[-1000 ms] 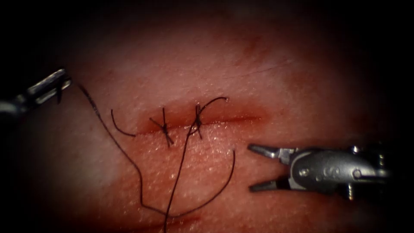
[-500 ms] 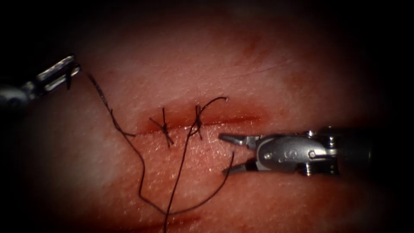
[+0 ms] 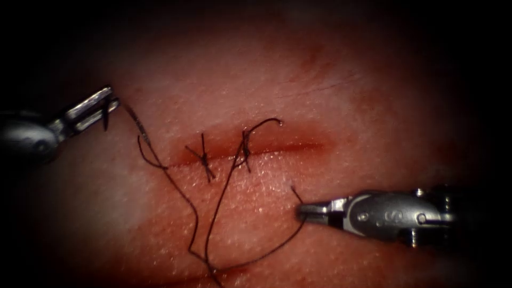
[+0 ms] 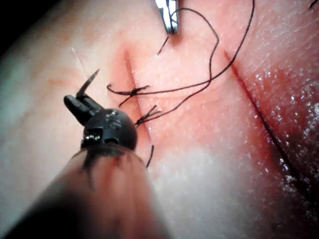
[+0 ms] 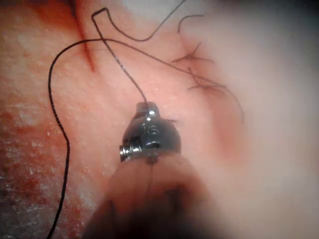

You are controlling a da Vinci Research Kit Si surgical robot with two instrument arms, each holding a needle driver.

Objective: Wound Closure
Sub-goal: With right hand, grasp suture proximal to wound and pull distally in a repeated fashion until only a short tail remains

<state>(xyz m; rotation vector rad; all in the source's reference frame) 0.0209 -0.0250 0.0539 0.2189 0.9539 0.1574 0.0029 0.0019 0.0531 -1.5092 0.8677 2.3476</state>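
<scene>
Backdrop is just tissue [image 3: 373,106], pink and wet-looking, with the cut [image 3: 298,145] running across it.

Right claw [image 3: 301,209] is clenched on the thread [image 3: 266,250] close to where it comes out of the skin, with a short stretch running from the tips to that hole. A second ago that claw was wide open and further right, so the step in hand is grabbing the thread near where it leaves the skin. From the claw the thread sags away in a slack curve, crosses itself, then climbs to the left claw. Two knots sit on the cut.

Well apart from there, off the cut's left end, the left claw [image 3: 109,101] is gripping the needle [image 3: 106,113]. It's clear of the tissue, tip sticking out past the jaws. I can't tell where along the curve it's held.

My guess is that any pull from here needs to be gentle, because that crossed slack could snag. The thread looks thin, dark and limp.
</scene>
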